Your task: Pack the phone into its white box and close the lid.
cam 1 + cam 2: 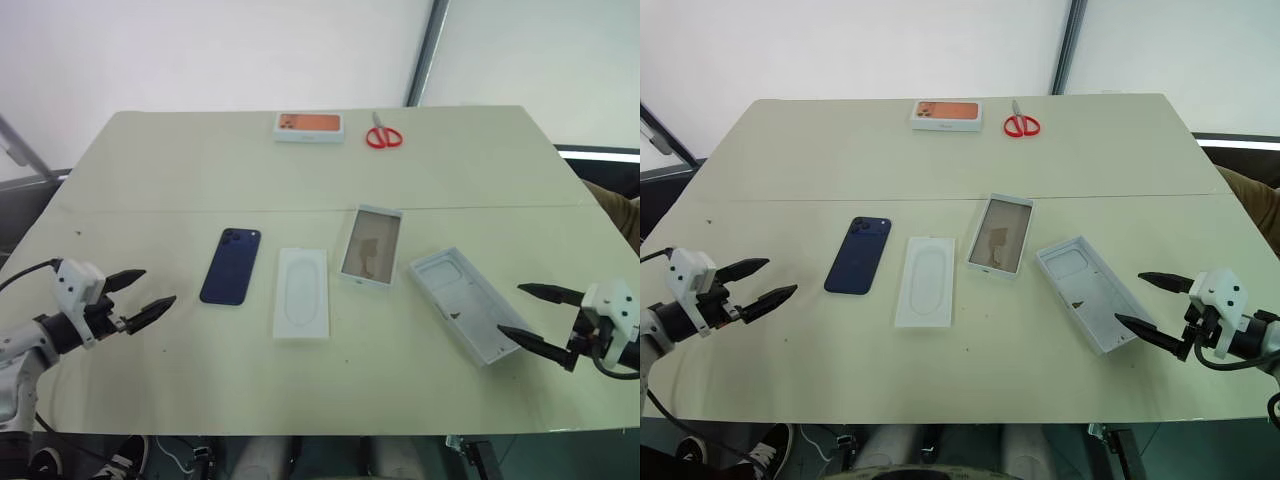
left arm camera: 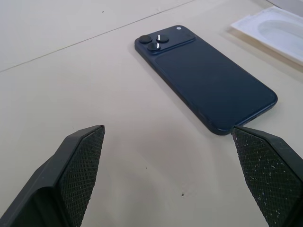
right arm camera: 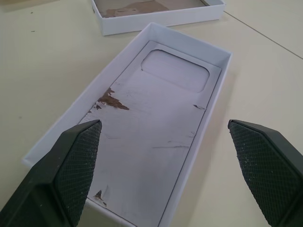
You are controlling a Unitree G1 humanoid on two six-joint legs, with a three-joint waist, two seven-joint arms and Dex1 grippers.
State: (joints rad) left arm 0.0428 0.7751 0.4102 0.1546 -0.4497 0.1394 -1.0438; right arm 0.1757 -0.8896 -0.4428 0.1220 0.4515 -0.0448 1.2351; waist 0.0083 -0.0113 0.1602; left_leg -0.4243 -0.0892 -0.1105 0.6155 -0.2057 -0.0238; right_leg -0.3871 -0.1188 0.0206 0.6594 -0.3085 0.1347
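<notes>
The phone lies face down, left of the table's centre; the white box sits mid-table, the lid toward the right edge. The left gripper and right gripper stand spread wide, empty, over the near corners.

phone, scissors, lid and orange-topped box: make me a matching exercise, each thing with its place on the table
Things:
1. phone
2. red scissors
3. lid
4. orange-topped box

Places:
A. far edge, just left of the scissors
B. in front of the open right tool
C. far edge, right of the orange-topped box
D. in front of the open left tool, camera side up

Pairs: 1-D, 2-C, 3-B, 4-A
</notes>
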